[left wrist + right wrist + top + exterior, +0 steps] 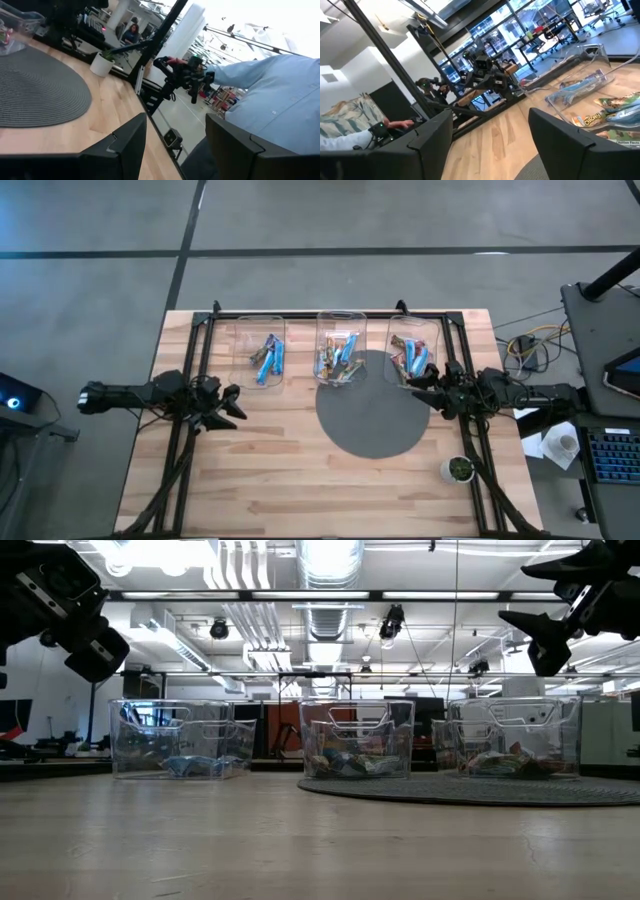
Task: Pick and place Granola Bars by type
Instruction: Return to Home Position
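In the clear bins [340, 315] we are counting all Granola Bars [338, 360], none loose; left gripper [230, 404], right gripper [420, 387] splayed, empty.

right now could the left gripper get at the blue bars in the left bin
Probably yes: the left gripper hangs open near the left bin, whose top is open, with nothing over the blue bars.

In the clear plastic bin [415, 328] at two o'clock, we cannot separate the shiny crinkly-wrapped granola bars [411, 362]: overlapping, too small.
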You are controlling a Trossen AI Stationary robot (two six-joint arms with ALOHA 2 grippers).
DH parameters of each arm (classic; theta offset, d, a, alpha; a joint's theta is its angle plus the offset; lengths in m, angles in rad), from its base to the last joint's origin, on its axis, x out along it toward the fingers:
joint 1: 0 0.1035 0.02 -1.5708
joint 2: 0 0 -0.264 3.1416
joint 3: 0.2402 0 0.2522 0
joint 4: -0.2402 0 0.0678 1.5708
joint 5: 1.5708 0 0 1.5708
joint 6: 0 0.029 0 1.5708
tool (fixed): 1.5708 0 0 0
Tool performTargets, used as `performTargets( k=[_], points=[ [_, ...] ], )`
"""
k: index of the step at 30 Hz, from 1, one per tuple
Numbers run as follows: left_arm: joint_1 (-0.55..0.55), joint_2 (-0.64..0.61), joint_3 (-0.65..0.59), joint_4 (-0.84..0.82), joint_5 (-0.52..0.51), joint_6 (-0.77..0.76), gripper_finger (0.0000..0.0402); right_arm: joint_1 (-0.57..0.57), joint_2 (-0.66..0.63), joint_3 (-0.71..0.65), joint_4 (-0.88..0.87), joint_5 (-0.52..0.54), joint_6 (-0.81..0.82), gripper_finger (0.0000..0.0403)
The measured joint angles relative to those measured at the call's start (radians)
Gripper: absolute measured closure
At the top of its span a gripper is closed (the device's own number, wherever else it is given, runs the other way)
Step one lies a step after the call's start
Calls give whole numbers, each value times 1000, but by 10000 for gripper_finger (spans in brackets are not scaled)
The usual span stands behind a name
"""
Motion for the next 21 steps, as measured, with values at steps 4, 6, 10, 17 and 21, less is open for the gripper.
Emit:
performTargets(
  k=[4,6,10,17,21],
  points=[
    [-2,0,0,-1,-1,0,216,0,0,0,0,0,0,156],
    [-5,0,0,-2,-1,0,216,0,1,0,0,0,0,155],
    [-5,0,0,-4,-2,0,216,0,13,0,-1,0,0,150],
    [-7,0,0,-5,-3,0,216,0,24,0,0,0,0,153],
    [-7,0,0,-6,-3,0,216,0,23,0,0,0,0,156]
  ],
)
